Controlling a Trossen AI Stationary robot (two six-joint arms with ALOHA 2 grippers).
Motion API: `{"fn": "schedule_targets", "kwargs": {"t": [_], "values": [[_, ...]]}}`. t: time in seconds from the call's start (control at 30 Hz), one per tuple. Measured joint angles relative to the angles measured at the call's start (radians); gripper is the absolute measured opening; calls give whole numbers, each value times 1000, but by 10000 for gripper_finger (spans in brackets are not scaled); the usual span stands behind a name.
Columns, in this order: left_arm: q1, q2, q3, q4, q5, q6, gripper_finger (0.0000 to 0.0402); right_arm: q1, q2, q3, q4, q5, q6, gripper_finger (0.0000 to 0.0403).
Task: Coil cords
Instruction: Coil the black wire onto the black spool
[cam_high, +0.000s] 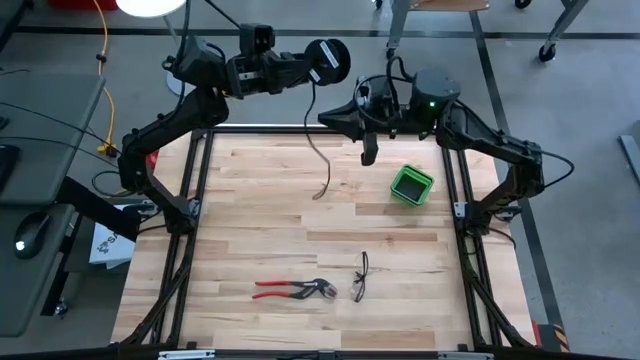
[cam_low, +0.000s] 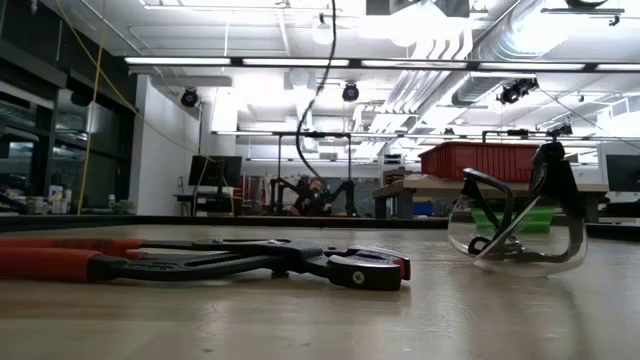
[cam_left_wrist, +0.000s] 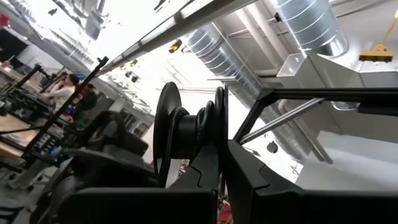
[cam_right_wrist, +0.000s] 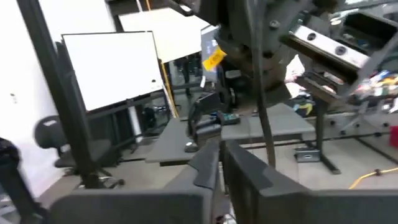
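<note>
Overhead, the left gripper (cam_high: 312, 66) pinches the black reel (cam_high: 328, 61) (flat face up); its cord (cam_high: 318, 150) dangles tableward; right gripper (cam_high: 368, 152) nearly shut.

A: Low view: pliers (cam_low: 200, 262) handles cut off at the left edge. Cord (cam_low: 318, 90) runs out the top edge, so its upper end isn't visible there. Neither arm shows.

B: Left wrist view: reel (cam_left_wrist: 186, 134) is edge-on, so its face is hidden, and its lower part sits behind the fingers (cam_left_wrist: 205, 180). The person (cam_left_wrist: 65, 93) in the background is too small to make out.

A: Right wrist view: blurred; cord passes the left arm's body (cam_right_wrist: 267, 50), ends out of frame.
</note>
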Motion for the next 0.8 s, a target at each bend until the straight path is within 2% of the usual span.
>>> {"fn": "schedule_targets", "kwargs": {"t": [0.2, 0.3, 0.4, 0.6, 0.73, 0.8], "values": [[0, 0, 26, 1, -4, 25, 1, 2, 1, 0, 2, 73, -66, 117], [0, 0, 36, 1, -12, 33, 1, 15, 16, 0, 35, 169, -99, 171], [-6, 0, 38, 3, -27, 63, 1, 33, 46, 0, 84, 239, -132, 205], [-7, 1, 38, 4, -35, 72, 1, 43, 107, -1, 178, 293, -152, 216], [-7, 1, 38, 5, -37, 73, 1, 42, 140, 0, 228, 405, -176, 217], [-7, 1, 38, 6, -38, 75, 1, 42, 157, 0, 248, 407, -164, 217]]}}
